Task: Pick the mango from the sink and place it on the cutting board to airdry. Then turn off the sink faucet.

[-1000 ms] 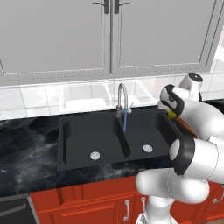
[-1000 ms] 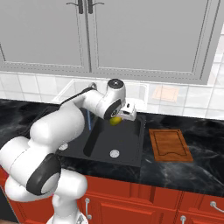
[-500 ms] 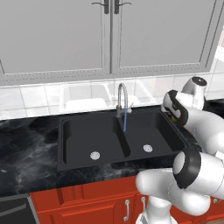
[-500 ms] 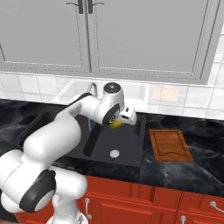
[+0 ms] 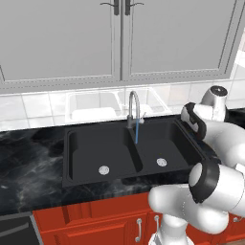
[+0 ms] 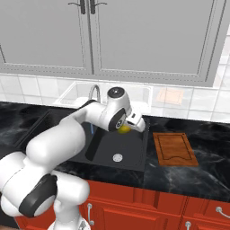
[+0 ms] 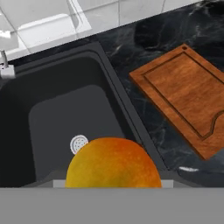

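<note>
- Hand view: the mango [image 7: 113, 162] sits large at the bottom, an orange-yellow dome close under the camera, with the right basin of the sink [image 7: 57, 118] and its silver drain [image 7: 78, 143] below it.
- Right base view: the gripper [image 6: 127, 127] is clamped on the mango [image 6: 124, 130], which hangs in the air over the right part of the sink [image 6: 134, 155], clear of the basin floor. The fingers themselves are mostly hidden by the fruit, so the exact contact points are a guess.
- Handling, judged: small, roundish and light; firm enough for a pinch but wet from the stream, so likely slippery. Best held across the widest middle, pads on opposite flanks; a hold near one end could squirt it out.
- Cutting board [image 6: 174, 148] lies flat on the dark counter just right of the sink; its cut groove may not check a roll.
- Left base view: sink faucet [image 5: 134, 108] running, thin blue stream falling beside the basin divider.
</note>
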